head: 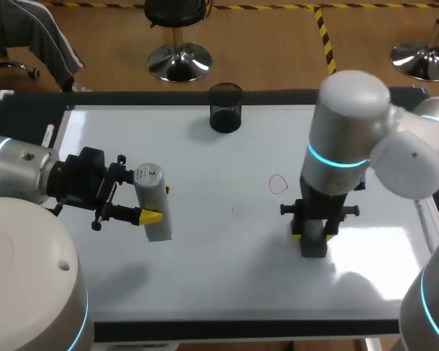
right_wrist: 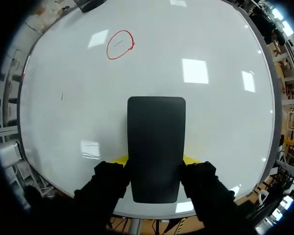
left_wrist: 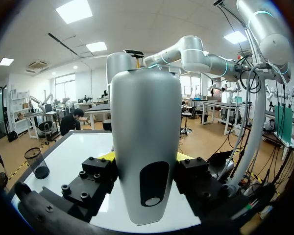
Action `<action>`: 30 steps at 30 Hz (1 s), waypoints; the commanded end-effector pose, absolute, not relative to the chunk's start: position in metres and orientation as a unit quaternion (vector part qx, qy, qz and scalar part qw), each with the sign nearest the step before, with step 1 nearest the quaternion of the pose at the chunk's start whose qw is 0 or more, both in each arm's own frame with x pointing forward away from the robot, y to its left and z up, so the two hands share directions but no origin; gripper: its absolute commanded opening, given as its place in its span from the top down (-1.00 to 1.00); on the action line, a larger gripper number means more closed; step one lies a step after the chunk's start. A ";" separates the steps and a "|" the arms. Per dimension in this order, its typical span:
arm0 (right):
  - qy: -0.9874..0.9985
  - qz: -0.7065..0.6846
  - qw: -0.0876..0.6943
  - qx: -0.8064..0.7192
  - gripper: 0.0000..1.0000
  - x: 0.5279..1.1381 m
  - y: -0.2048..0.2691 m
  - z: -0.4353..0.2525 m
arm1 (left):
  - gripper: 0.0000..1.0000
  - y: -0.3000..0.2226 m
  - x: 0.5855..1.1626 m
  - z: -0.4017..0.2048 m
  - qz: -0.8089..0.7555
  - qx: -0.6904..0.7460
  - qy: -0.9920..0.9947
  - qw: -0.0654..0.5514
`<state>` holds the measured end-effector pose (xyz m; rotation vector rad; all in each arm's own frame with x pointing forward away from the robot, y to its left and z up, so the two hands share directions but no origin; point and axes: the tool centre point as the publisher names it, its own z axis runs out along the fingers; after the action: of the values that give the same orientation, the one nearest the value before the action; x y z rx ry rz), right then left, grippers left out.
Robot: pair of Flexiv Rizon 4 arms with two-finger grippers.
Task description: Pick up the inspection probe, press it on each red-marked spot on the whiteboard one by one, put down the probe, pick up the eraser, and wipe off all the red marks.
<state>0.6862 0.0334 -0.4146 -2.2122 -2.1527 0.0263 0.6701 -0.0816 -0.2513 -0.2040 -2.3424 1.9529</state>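
A white whiteboard (head: 227,248) covers most of the dark desk (head: 29,110).

Inspection probe (head: 152,201): a grey, rounded body. It is held off the board over the left part, lying crosswise in the left claw (head: 157,203). In the left wrist view both yellow-tipped fingers press on its sides, one from each side, so this claw is closed on the probe.

Eraser (right_wrist: 156,147): a flat black block, gripped upright by the right claw (right_wrist: 155,160) over the right half of the board. Both fingers bear on its long edges. Its far end sits at the board surface or just above it; contact cannot be confirmed from either view.

Red mark (right_wrist: 120,45): one red ring with a faint stroke inside it, unwiped. It lies ahead of the eraser and apart from it; in the head view it is just left of the right arm (head: 344,146).

A small dark speck (head: 232,210) sits near the middle of the board, between the two claws.

Black mesh cup (head: 225,108): upright at the far edge of the board, well apart from both claws.
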 end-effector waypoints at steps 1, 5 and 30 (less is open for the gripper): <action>-0.701 -0.014 0.049 -0.711 1.00 0.685 0.011 -0.400 | 1.00 -0.080 0.670 -0.250 0.638 -0.067 -0.766 0.042; -0.715 -0.013 0.047 -0.698 1.00 0.685 0.002 -0.390 | 1.00 -0.080 0.670 -0.250 0.638 -0.067 -0.766 0.042; -0.746 -0.002 0.017 -0.665 1.00 0.683 -0.043 -0.344 | 1.00 -0.080 0.670 -0.250 0.638 -0.067 -0.766 0.042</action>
<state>0.6850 -0.0362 -0.3528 -2.0686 -2.3165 -0.0115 0.6701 -0.0815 -0.2514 -0.2040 -2.3424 1.9529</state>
